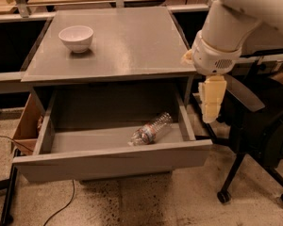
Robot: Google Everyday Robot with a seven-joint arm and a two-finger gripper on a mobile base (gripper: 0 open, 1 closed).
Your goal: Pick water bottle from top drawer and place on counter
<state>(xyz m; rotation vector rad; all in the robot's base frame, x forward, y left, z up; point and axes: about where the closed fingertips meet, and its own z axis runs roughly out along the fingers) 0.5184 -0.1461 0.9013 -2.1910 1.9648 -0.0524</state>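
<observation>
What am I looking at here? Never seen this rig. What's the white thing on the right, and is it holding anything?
There is one camera view, looking down from the front; where the camera is mounted isn't on record. The white thing is the arm of a mobile robot. The cream piece hanging from it is its gripper, pointing down just right of the open drawer and outside it. A white bowl stands back left on the grey counter. A clear bottle lies on its side in the drawer, towards the right. The gripper is apart from the bottle and holds nothing that I can see.
</observation>
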